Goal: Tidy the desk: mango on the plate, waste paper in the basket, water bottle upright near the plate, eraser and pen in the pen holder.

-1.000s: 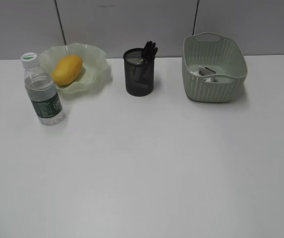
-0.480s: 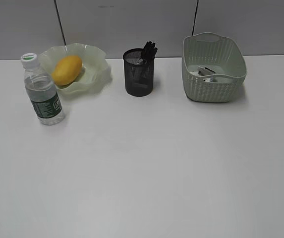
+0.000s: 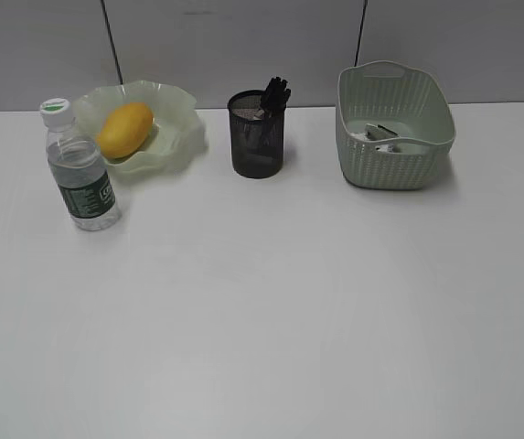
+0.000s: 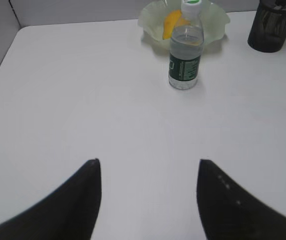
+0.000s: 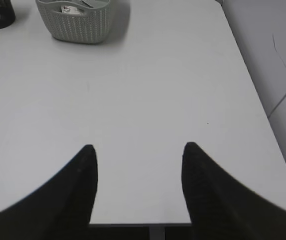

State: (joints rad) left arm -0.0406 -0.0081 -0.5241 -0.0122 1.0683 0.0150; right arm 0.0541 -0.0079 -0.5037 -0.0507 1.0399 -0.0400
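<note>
The yellow-orange oval mango [image 3: 123, 129] lies in the translucent pale green ruffled plate [image 3: 176, 117]. The clear plastic water bottle with white cap [image 3: 80, 169] stands upright on the white tabletop [image 3: 271, 302], just beside the plate. The black wire-mesh pen holder [image 3: 256, 137] contains dark pens [image 3: 275, 93]. The crumpled white waste paper [image 3: 385, 136] sits inside the pale green woven-look basket [image 3: 408, 165]. Left claw [image 4: 147, 165] and right claw [image 5: 139, 149] are both spread wide, holding nothing, above bare tabletop.

You have the exterior view looking down at a slant toward 12 o'clock across the desk [image 3: 262, 320], while each wrist view sits low and farther back, sharing the water bottle [image 4: 185, 47] at left and the basket [image 5: 78, 22] at right.
</note>
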